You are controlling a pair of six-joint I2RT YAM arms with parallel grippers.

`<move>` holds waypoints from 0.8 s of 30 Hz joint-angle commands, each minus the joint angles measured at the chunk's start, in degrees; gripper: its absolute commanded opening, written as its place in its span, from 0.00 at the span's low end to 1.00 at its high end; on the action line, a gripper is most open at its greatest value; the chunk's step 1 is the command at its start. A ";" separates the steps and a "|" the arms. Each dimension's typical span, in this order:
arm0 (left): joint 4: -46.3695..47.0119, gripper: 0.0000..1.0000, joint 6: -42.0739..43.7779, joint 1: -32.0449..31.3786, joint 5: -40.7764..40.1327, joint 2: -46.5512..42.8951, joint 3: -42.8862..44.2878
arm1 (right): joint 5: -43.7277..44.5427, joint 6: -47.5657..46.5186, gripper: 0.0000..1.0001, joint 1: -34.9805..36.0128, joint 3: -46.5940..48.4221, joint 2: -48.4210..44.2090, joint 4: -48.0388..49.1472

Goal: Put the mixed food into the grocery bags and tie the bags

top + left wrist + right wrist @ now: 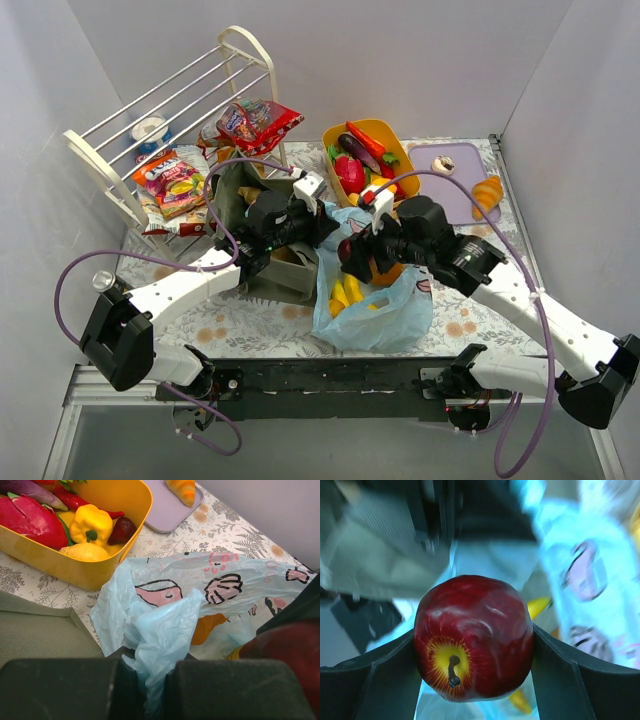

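The right hand (475,650) pinches a red apple (470,625) between its fingers, poised over the mouth of the light-blue plastic bag (378,312). The bag lies on the counter (250,322) with bananas (347,293) inside. The left hand (149,680) is pressed together on a fold of the bag's rim. If the thin film slips from that pinch, the mouth may sag shut. The apple, once released, could then roll off onto the counter.

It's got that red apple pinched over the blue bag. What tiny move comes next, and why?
Probably lower the right gripper a little and release the apple into the blue bag: the left gripper is pinching the bag's edge, and bananas already lie inside.
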 commanded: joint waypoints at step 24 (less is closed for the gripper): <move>-1.16 0.00 1.80 -0.34 -2.27 0.33 0.67 | 0.12 -4.84 0.84 -21.24 16.81 14.50 0.59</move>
